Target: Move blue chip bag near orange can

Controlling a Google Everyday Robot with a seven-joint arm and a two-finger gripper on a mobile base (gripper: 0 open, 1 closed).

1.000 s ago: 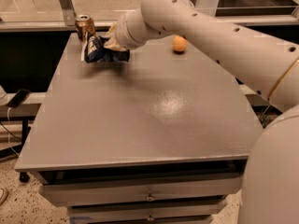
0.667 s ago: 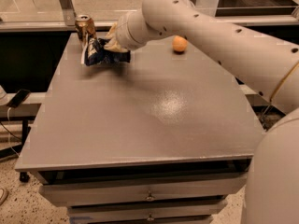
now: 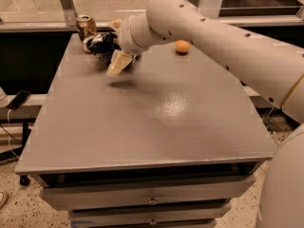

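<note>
The blue chip bag, dark navy and crumpled with a white edge, lies at the table's far left corner. It sits right beside the orange can, which stands upright behind it and to its left. My gripper is at the bag's right side, its two cream fingers spread wide apart, one above and one below. The gripper is open, with the bag's right end just at its mouth. The arm reaches in from the right.
A round orange fruit lies on the far side of the grey table, right of the gripper. A metal rail and glass run behind the table. Drawers sit under the front edge.
The fingers have spread apart from the bag and let it go. The bag stays beside the can.
</note>
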